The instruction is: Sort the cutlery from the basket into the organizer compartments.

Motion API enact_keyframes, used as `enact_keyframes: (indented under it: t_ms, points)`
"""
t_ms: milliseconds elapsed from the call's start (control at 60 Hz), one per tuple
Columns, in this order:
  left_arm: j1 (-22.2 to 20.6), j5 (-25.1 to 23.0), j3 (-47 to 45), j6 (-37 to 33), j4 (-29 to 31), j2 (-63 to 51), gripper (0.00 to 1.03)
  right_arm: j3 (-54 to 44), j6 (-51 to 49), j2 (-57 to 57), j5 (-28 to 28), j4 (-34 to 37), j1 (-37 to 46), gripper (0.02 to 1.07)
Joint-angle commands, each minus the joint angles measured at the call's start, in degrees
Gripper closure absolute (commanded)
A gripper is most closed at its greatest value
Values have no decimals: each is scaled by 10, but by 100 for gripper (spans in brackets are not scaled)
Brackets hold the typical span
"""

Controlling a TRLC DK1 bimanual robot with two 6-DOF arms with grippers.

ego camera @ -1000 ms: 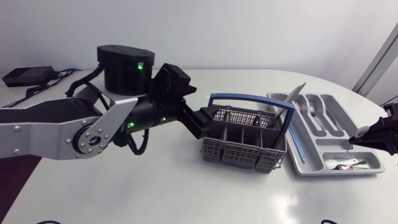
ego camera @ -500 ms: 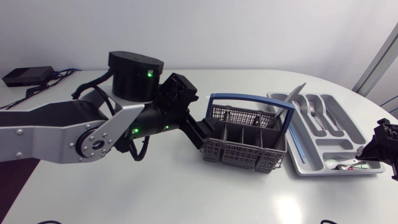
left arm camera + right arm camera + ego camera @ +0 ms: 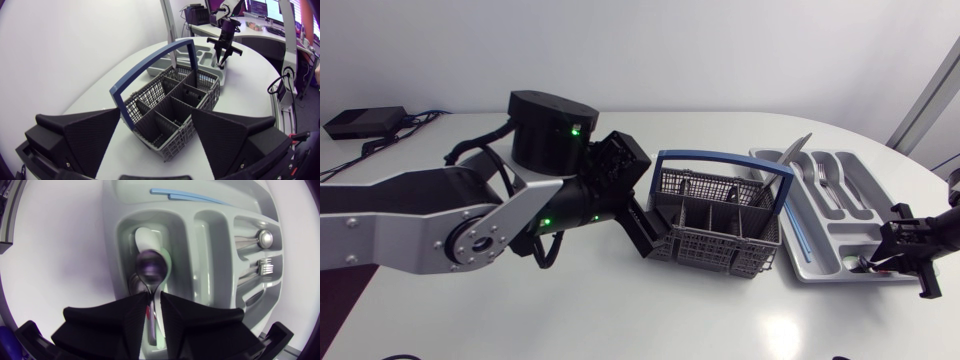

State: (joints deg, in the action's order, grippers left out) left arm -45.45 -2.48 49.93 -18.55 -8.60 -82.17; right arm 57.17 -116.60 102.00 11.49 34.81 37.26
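The grey wire basket [image 3: 715,220] [image 3: 170,107] with a blue handle stands mid-table; a knife stands in its far right corner. My left gripper [image 3: 655,225] [image 3: 156,117] is open wide at the basket's left end, not touching it. The grey organizer [image 3: 880,205] [image 3: 112,255] lies to the right. My right gripper [image 3: 880,262] [image 3: 155,296] [image 3: 221,62] hangs over its near small compartment. Its fingers stand slightly parted, with a blurred metal spoon [image 3: 149,266] between and ahead of them, above a white spoon [image 3: 147,237].
Forks and spoons [image 3: 825,180] lie in the organizer's long compartments, two blue sticks [image 3: 800,235] [image 3: 185,196] in its left slot, and a knife [image 3: 795,148] leans in the basket's far right corner. A black box with cables [image 3: 365,122] sits at the table's far left.
My left arm has moved a little at the basket's end. My right gripper has sunk and turned over the near compartment, and its fingers have parted a little around the spoon.
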Motion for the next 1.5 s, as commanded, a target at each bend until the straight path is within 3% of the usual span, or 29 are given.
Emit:
enact_keyframes:
  t_ms: [0, 67, 117, 350, 450, 583, 667, 783, 900, 1017, 1183, 1233, 1483]
  points:
    - [-9, 4, -8, -25, 10, 7, 5, -14, 5, 12, -6, -11, -2, 57]
    - [-11, 4, -14, -32, 17, 17, 5, -5, 15, -6, 12, -6, 1, 26]
    - [-13, 4, -19, -40, 24, 24, 5, 5, 19, -30, 35, 18, 6, 17]
    - [-48, 3, -37, -76, 52, 25, 6, 51, 68, -131, 166, 127, 9, 13]
    - [-53, 0, -39, -76, 56, 11, 9, 61, 137, -143, 210, 130, -14, 13]
    - [-49, -11, -39, -80, 55, -10, 20, 61, 221, -137, 258, 118, -49, 25]
    - [-51, -12, -37, -85, 52, -26, 31, 51, 293, -120, 286, 75, -77, 45]
    - [-49, -13, -36, -90, 46, -49, 38, 34, 369, -94, 292, 5, -112, 64]
    - [-38, -22, -28, -90, 44, -77, 39, 34, 444, -62, 299, -55, -140, 68]
    - [-27, -28, -23, -89, 35, -106, 54, 40, 490, -31, 308, -87, -170, 90]
    - [-9, -29, -8, -87, 14, -149, 91, 44, 575, 13, 318, -151, -221, 95]
    - [-6, -29, -1, -83, 13, -160, 98, 52, 589, 27, 320, -157, -233, 95]
    - [7, -29, 29, -69, -12, -202, 100, 88, 627, 69, 367, -150, -257, 96]
